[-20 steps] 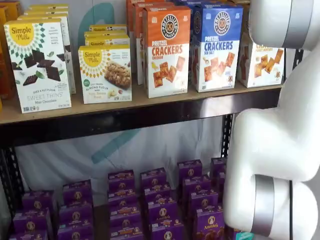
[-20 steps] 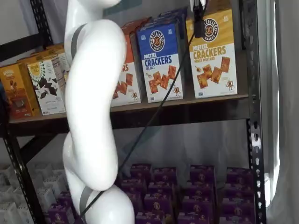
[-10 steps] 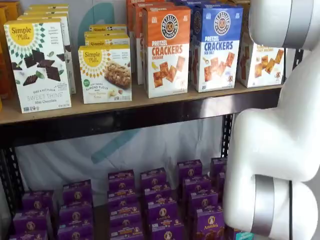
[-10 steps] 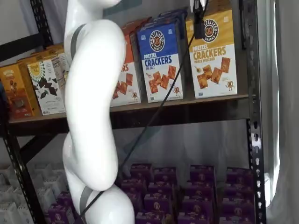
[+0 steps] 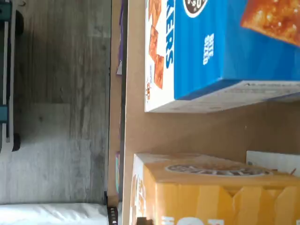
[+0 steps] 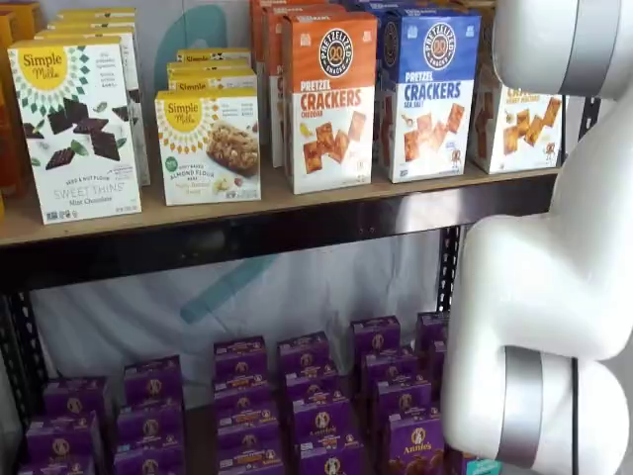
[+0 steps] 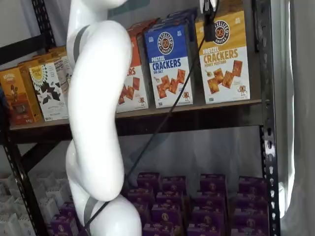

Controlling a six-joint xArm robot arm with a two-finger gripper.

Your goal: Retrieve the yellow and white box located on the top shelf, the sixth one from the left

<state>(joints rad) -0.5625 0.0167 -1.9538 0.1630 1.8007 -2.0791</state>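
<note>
Gripper: black fingers point(image 7: 209, 27) hanging from the upper edge in a shelf view, down over the upper front of the yellow and white box; clenched on the yellow and white box, as best seen, with no gap visible between the fingers; one black cable point(image 7: 162, 120) trailing down from beside them.
Yellow and white box: one tall pretzel-cracker carton point(image 7: 224, 64), yellow above and white below with square orange crackers pictured, directly under the gripper; upright on the shelf, tilted slightly; in the wrist view its yellow top point(image 5: 211, 187) fills one corner.
Top shelf: one long tan wooden board with a black front rail point(image 7: 197, 115), below the gripper, bearing the cartons in both shelf views point(image 6: 297, 223).
Blue-topped carton: one front carton point(image 7: 170, 66), sea salt crackers, just beside the gripper's box, apart from it by a strip of bare board in the wrist view point(image 5: 225, 51).
Orange-topped carton: one front carton point(image 6: 331, 104), next beyond the blue one, farther from the gripper.
White arm: one, large curved links point(image 7: 96, 113) between camera and shelves.
Purple boxes: many small ones point(image 6: 297, 396) on the lower level, well below the gripper; not countable.
</note>
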